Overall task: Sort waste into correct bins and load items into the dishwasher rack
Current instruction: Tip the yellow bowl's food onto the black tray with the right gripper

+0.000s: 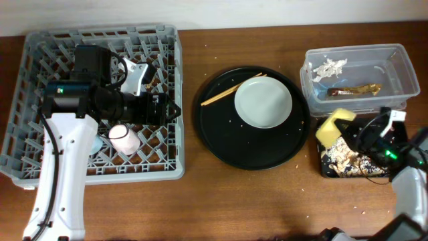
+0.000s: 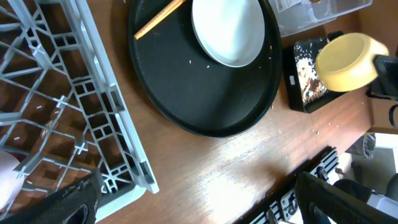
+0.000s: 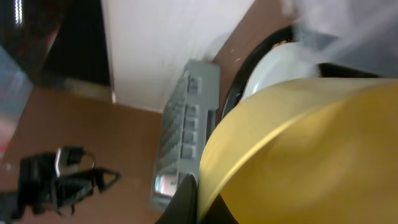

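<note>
Two arms are at work, one at each end of the table; the left gripper (image 1: 168,110) hangs over the rack's (image 1: 167,40) right half, its fingers (image 2: 67,203) spread wide with nothing between them; a pink cup (image 1: 124,139) stands in the rack just beside that arm.

The right gripper (image 1: 356,135) is closed on the rim of the yellow bowl (image 1: 336,125); the bowl is tipped on its side above the left end of the black tray (image 1: 322,167); whether it touches the tray I cannot tell; brown scraps (image 1: 351,163) lie in the tray under and beside it; in the right wrist view the bowl fills the lower right of the picture, with one dark finger (image 3: 186,200) against its edge.

Behind the black tray sits the clear tub (image 1: 401,57), holding the napkin (image 1: 331,65) at its left and the wrapper (image 1: 354,89) along its front.

Between rack and tub lies the round tray (image 1: 227,144); the plate (image 1: 263,102) rests flat on its right rear part; the chopsticks (image 1: 224,94) lie slanted to the left of the plate, one end close to its rim; crumbs dot the table (image 1: 200,207) here and there.
</note>
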Controlling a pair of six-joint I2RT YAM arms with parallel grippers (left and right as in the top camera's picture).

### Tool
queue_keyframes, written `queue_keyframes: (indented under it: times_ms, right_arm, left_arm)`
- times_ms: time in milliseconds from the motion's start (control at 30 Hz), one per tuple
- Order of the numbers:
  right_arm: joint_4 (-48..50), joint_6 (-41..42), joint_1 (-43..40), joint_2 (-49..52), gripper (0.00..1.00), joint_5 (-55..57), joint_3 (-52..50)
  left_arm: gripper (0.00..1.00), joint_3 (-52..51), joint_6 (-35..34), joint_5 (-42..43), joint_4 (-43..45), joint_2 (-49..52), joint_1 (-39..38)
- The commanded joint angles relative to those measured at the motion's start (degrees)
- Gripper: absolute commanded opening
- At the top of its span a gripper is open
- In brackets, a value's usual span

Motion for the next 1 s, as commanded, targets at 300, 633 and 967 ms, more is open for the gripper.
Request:
queue_keyframes:
  times_ms: [300,633,967]
  right_arm:
    - [-27.23,-2.14,40.22,-11.41,0.04,51.74,19.26]
    - [-18.51,-2.78,72.15,16.31,0.04,78.12,19.37]
    - [-24.3,4.42,57.75,-0.37,0.51,71.3,26.82]
  left_arm:
    - [0.99,0.92,1.16,0.66,0.13,-0.72,-0.22]
    - [0.99,0.92,1.14,0.68,0.13,-0.72,-0.2]
    - [0.99,0.7,1.2,-8.96,16.46,0.48,-11.47]
